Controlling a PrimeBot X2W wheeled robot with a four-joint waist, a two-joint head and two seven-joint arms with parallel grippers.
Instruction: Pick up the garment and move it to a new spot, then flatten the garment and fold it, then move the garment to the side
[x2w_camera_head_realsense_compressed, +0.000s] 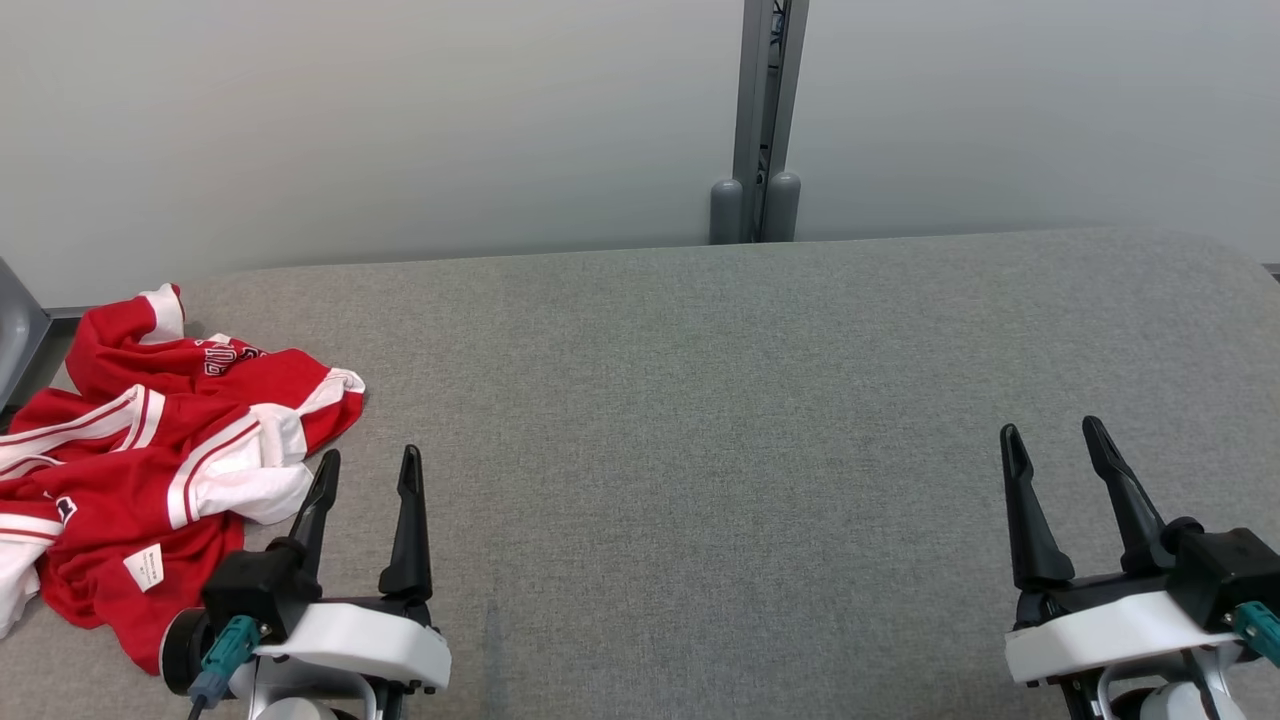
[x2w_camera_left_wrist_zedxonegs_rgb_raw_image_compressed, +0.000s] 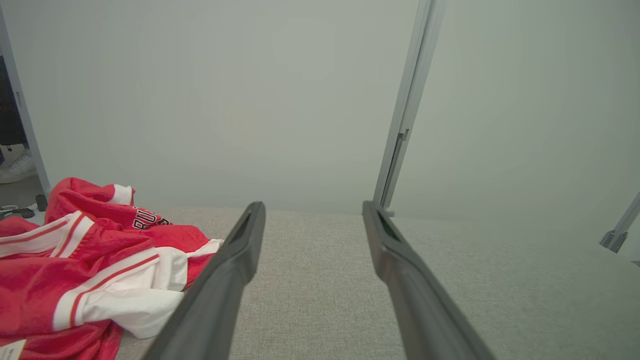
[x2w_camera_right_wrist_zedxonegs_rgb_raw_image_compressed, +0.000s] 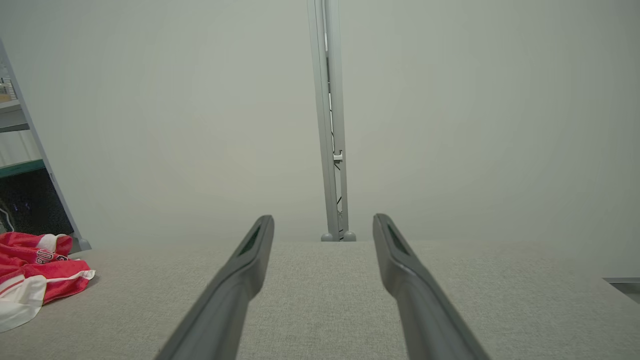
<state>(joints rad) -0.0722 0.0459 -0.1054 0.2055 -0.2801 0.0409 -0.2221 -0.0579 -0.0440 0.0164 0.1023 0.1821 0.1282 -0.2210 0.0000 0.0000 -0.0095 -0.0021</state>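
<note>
Garment (x2w_camera_head_realsense_compressed: 150, 450): red jersey with white panels and red-and-white striped trim, crumpled in a heap at the far left of the table, its left part running out of the head view.
Garment, detail: dark lettering (x2w_camera_head_realsense_compressed: 228, 357) on a fold near the back; a small white label (x2w_camera_head_realsense_compressed: 144, 567) on the near red fold.
Garment to left gripper: the heap lies to the left of the gripper; its nearest white fold sits just beside the left finger (x2w_camera_head_realsense_compressed: 322, 490), and whether they touch cannot be told. In the left wrist view the cloth lies left of the left finger, outside the gap between the two.
Left gripper (x2w_camera_head_realsense_compressed: 370, 455): lower left of the head view, fingers pointing away from the robot, jaws spread wide, nothing between them.
Table (x2w_camera_head_realsense_compressed: 700, 400): grey woven cover, bare from the left gripper across to the right gripper.
Post (x2w_camera_head_realsense_compressed: 760, 120): grey upright against the pale wall, behind the table's far edge, a little right of centre.
Right gripper (x2w_camera_head_realsense_compressed: 1052, 428): lower right of the head view, fingers pointing away, jaws spread wide, nothing held.
Garment to right gripper: well apart; in the right wrist view the red cloth shows at the far left edge.
</note>
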